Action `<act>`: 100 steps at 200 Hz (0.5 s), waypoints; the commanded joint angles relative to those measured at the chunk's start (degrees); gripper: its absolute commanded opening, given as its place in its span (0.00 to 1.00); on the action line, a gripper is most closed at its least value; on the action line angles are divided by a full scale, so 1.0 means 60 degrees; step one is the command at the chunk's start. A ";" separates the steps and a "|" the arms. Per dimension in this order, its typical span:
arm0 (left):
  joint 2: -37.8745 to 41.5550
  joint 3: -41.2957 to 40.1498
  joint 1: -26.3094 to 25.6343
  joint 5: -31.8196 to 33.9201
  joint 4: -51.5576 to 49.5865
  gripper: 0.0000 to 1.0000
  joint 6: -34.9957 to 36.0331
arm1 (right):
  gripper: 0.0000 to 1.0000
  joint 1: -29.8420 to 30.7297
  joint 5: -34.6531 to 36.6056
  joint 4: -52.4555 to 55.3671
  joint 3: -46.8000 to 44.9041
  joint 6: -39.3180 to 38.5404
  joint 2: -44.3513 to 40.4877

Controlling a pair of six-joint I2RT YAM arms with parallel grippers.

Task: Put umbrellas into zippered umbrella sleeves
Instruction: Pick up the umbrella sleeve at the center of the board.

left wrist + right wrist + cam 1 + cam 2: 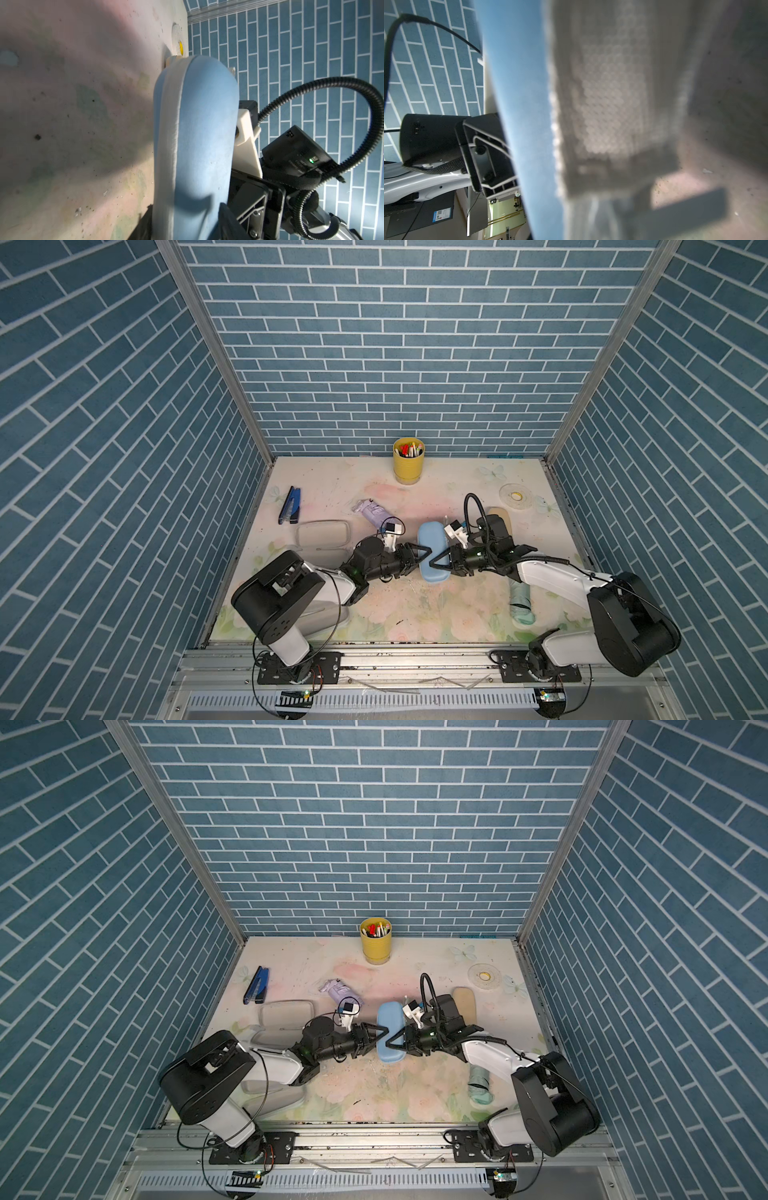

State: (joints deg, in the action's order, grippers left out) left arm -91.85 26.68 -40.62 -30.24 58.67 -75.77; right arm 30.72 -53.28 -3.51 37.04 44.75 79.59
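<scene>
Closest to me, along the lower edge of both top views, the table (pixel 415 614) has a broad bare stretch between the two arm bases, the most open room in sight. At lower right the mint green umbrella (pixel 521 605) lies half under the right forearm, near the front edge but not over it.

In the centre of the frame both arms meet at the near end of the light blue sleeve (pixel 432 537). It is up in the air, well clear of every table edge. The left gripper (pixel 424 554) has its jaws apart, one on each side of the shell in the left wrist view (pixel 197 135). I cannot tell whether they clamp it. The right gripper (pixel 434 564) has its tips on the same end, and I cannot tell whether they hold it. Its wrist view shows zip teeth and a blurred grey lining.

Left of centre an open sleeve (pixel 322 533) shows its pale inside, partly under the left arm. Beyond it lies the lilac umbrella (pixel 374 512), and a tan sleeve (pixel 500 515) peeks out behind the right wrist.

Farther up, a stapler (pixel 289 506) lies near the left edge and a tape roll (pixel 516 495) near the right edge. A yellow pen cup (pixel 408 466) stands by the back wall, with bare table in front of it.
</scene>
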 commanded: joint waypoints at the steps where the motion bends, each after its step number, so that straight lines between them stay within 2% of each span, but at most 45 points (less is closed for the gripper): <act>1: 0.1075 -0.0421 0.0759 -0.0327 0.0235 0.68 0.0239 | 0.27 0.0157 -0.0772 -0.0589 0.0413 -0.0100 -0.0116; 23: 0.1887 -0.0492 0.1027 -0.0564 -0.1060 0.76 0.1073 | 0.26 0.0210 -0.1127 -0.0535 0.0710 0.0025 -0.0241; 45: 0.2196 -0.0147 0.1028 -0.0827 -0.2055 0.77 0.1760 | 0.26 0.0467 -0.1384 -0.0382 0.0981 0.0092 -0.0229; 70: 0.2136 0.0105 0.1020 -0.0937 -0.2590 0.78 0.2066 | 0.25 0.0694 -0.1608 -0.0915 0.1075 0.0588 -0.0170; 100: 0.1925 0.0154 0.1028 -0.0893 -0.2374 0.77 0.2061 | 0.24 0.0913 -0.1688 -0.1471 0.1166 0.0963 -0.0109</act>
State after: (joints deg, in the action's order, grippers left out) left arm -79.05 26.11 -34.50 -34.52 45.78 -65.84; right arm 35.11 -60.01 -5.80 41.74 47.94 79.57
